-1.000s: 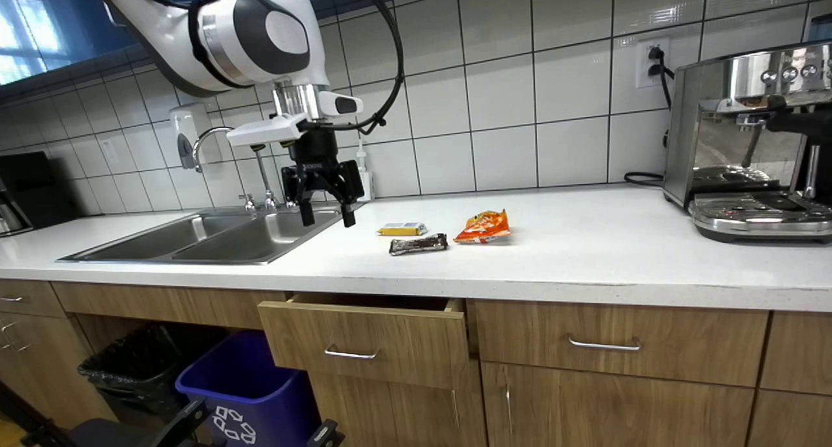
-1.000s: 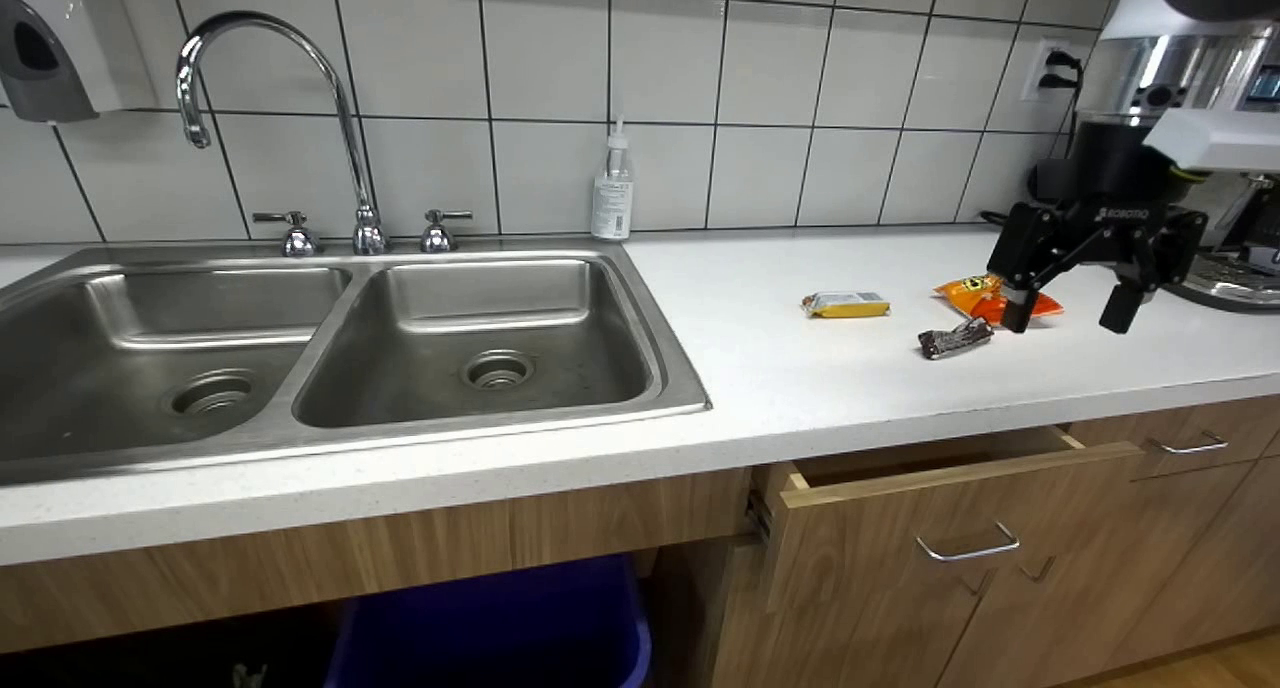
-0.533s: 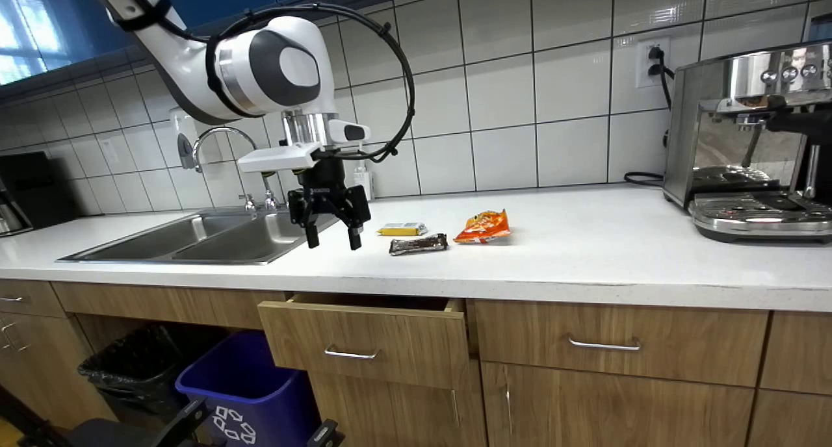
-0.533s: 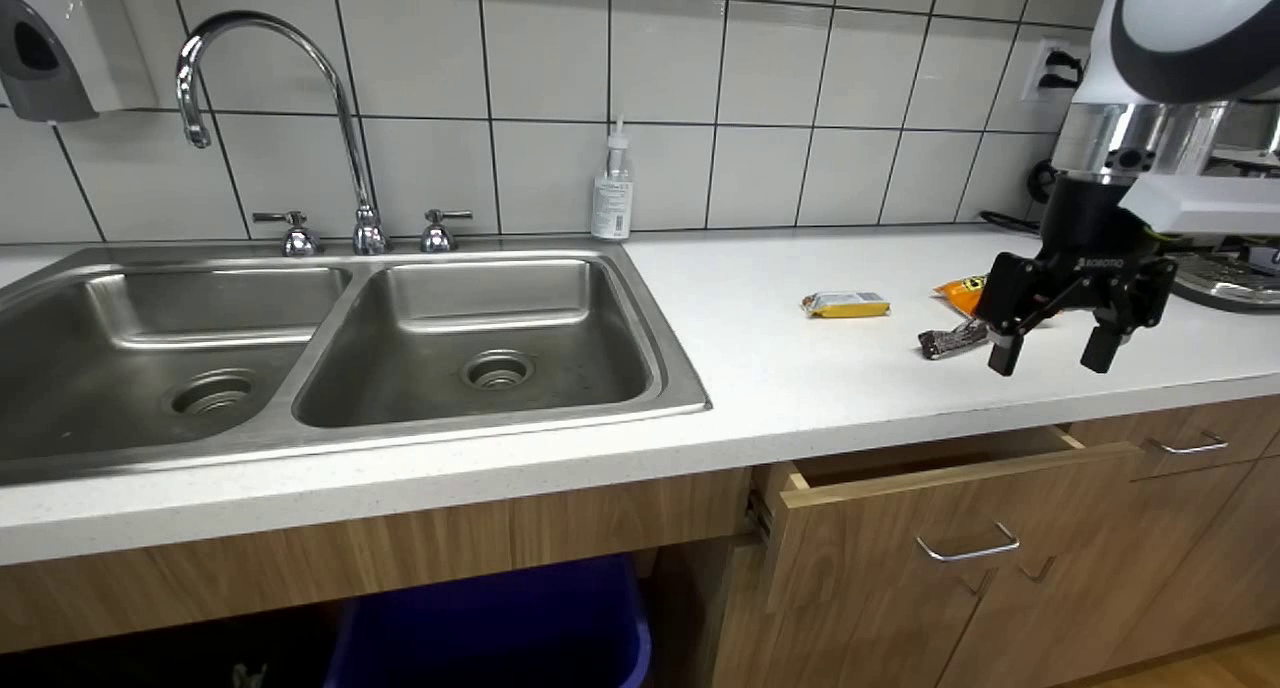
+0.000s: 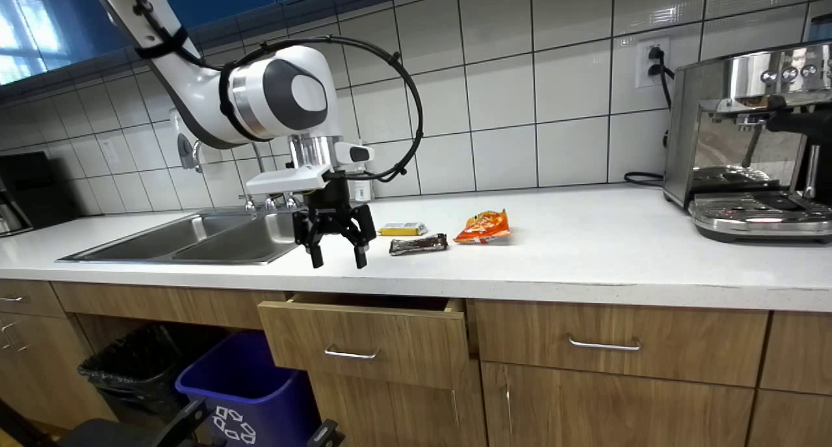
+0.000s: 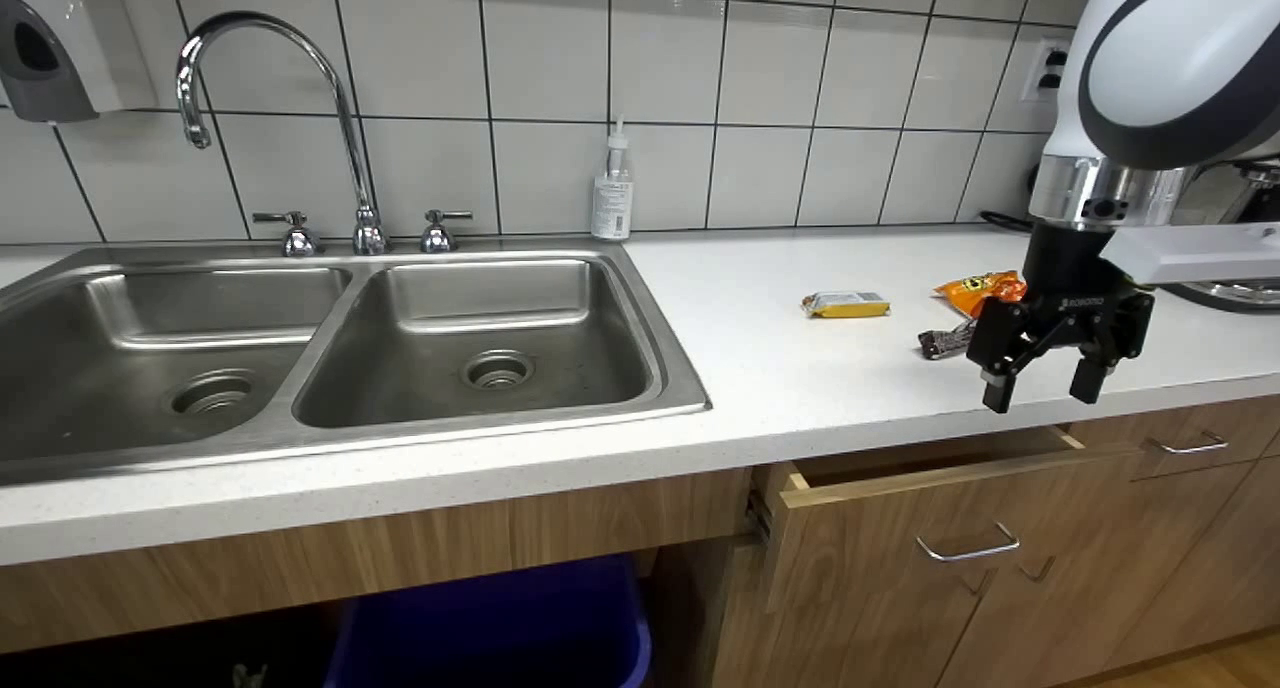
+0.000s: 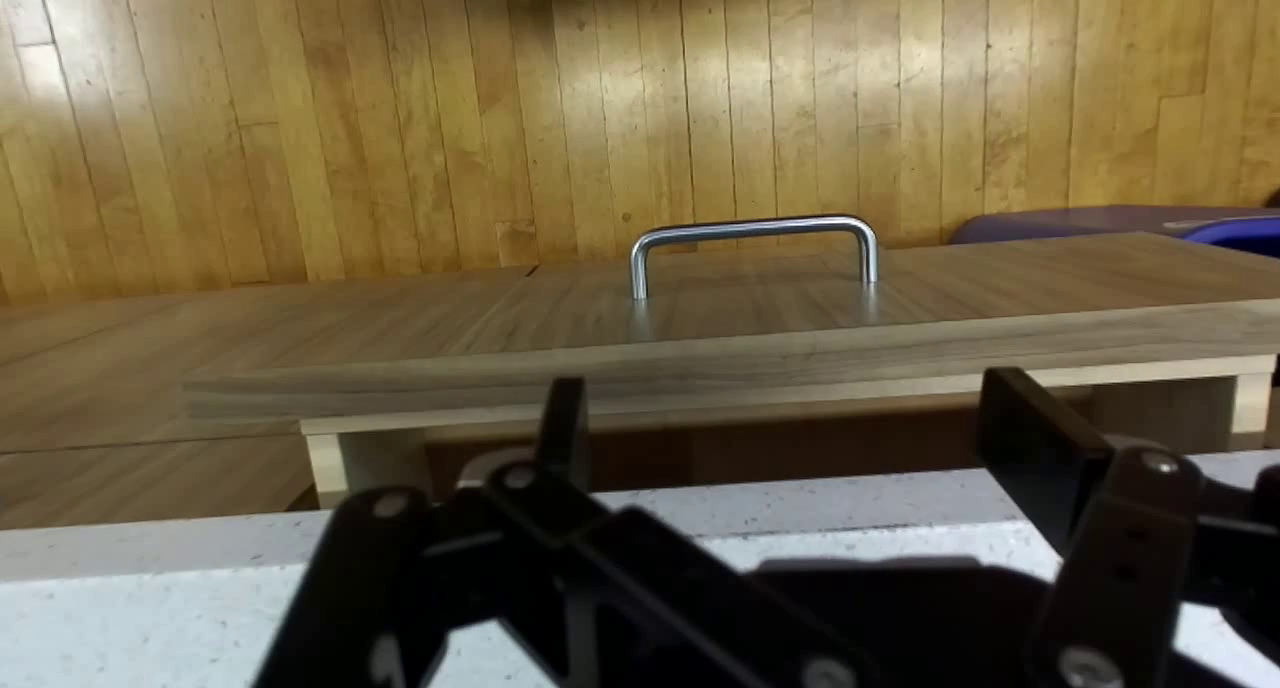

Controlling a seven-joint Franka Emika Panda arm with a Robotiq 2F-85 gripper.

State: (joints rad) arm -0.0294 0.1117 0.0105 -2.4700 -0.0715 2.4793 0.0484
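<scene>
My gripper (image 5: 338,258) is open and empty, its fingers pointing down over the front part of the white counter. It also shows in an exterior view (image 6: 1041,393) and in the wrist view (image 7: 785,403). A wooden drawer (image 5: 370,333) below the counter edge is partly pulled out, with a metal handle (image 7: 755,230). Its inside shows dark between the fingertips in the wrist view. A dark-wrapped bar (image 5: 419,244) lies nearest the gripper and is partly hidden by it in an exterior view (image 6: 942,344). A yellow-and-white bar (image 5: 402,229) and an orange bag (image 5: 484,226) lie beside it.
A double steel sink (image 6: 680,383) with a faucet (image 6: 368,230) is set in the counter. A pump bottle (image 6: 612,206) stands against the tiles. An espresso machine (image 5: 734,128) stands on the counter. A blue recycling bin (image 5: 260,395) and a black-lined bin (image 5: 140,375) stand under the sink.
The open gripper has come down toward the counter's front edge. It shifts slightly right in one exterior picture and left in another. The drawer, bars and bag have not moved.
</scene>
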